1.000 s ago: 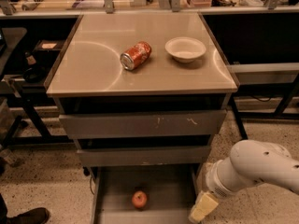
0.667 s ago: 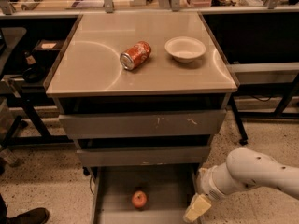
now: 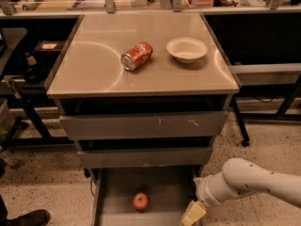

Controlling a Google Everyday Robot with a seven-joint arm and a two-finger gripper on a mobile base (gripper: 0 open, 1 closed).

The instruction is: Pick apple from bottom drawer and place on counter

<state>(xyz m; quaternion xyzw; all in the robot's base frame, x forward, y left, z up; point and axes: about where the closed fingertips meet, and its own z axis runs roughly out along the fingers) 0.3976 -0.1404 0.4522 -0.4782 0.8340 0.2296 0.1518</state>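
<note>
The apple [image 3: 140, 201], small, round and red-orange with a paler patch, sits on the plain grey metal floor of the bottom drawer [image 3: 164, 192], a shallow tray pulled out at the foot of the cabinet. It lies near the middle of the tray, touching neither side wall. The gripper [image 3: 193, 213] hangs low at the right side of that drawer, just beside the tray's right wall and well to the right of the apple. It is a blocky, cream-coloured piece at the end of a smooth, rounded white arm [image 3: 254, 180] that reaches in from the right. I cannot tell how far the gripper is spread; the apple is apart from it. Above the open tray, the two upper drawers [image 3: 143, 125] are pushed in, their flat grey fronts scuffed with pale marks. The counter [image 3: 94, 69] is a broad, glossy beige-grey square top with a thin dark edge and faint curved reflections. On it a dented red-orange soda can [image 3: 137, 56] lies on its side, its silvery end facing front-left. A shallow, round off-white bowl [image 3: 186, 49] stands upright just to the right of the can, apart from it. The floor [image 3: 47, 182] around the cabinet is speckled.
</note>
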